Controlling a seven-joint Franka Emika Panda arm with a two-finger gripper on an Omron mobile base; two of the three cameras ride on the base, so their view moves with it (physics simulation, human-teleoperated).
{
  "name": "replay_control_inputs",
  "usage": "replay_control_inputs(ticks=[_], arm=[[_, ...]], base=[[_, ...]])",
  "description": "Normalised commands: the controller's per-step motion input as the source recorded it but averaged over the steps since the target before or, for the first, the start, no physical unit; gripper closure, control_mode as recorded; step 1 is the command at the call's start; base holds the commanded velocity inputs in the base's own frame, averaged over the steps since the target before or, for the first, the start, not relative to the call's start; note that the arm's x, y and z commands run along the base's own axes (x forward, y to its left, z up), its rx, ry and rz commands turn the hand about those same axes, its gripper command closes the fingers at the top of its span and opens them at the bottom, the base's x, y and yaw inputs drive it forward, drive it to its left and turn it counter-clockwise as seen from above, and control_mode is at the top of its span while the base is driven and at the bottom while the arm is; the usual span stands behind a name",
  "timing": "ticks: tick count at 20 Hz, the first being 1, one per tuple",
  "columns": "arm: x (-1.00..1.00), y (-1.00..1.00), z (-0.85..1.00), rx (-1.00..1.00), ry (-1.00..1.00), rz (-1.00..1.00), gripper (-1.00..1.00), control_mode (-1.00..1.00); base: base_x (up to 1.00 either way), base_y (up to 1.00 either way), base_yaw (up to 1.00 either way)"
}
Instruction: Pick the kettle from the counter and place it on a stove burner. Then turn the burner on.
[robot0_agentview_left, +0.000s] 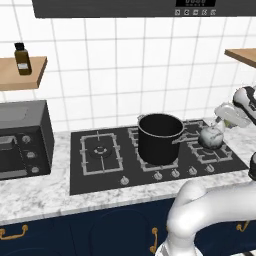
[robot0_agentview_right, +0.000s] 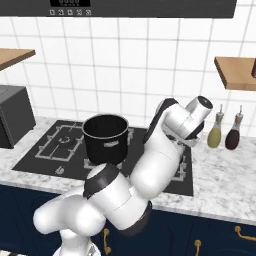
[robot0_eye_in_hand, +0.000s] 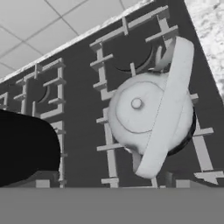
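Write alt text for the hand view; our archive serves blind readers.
A small silver kettle with a wide arched handle sits on a grate of the black stove, seen from above. The black pot fills the lower left, white wall tiles the top, marble counter the top right.

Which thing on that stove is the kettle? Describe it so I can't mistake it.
Find the black stove set into the marble counter. The kettle sits on its right-hand burner grate, beside the tall black pot. It is small, round, shiny silver, with a lid knob and an arched handle.
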Motion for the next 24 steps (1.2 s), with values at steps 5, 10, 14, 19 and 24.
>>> replay_control_inputs(ticks=[5,10,14,19,24], arm=[[-1.00,0.59,-0.13,-0.15,0.00,0.11,-1.00,-1.00],[-0.97,0.49,-0.53,-0.19,0.01,0.26,-1.00,-1.00],[-0.53,0.35,-0.97,-0.07,0.00,0.31,-1.00,-1.00],[0.13,0.03,-0.47,-0.03,-0.08,0.17,-1.00,-1.00],[0.29,-0.02,-0.35,-0.03,0.00,0.06,-1.00,-1.00]], base=[[0.00,0.00,0.00],[0.00,0.00,0.00],[0.00,0.00,0.00],[0.00,0.00,0.00],[0.00,0.00,0.00]])
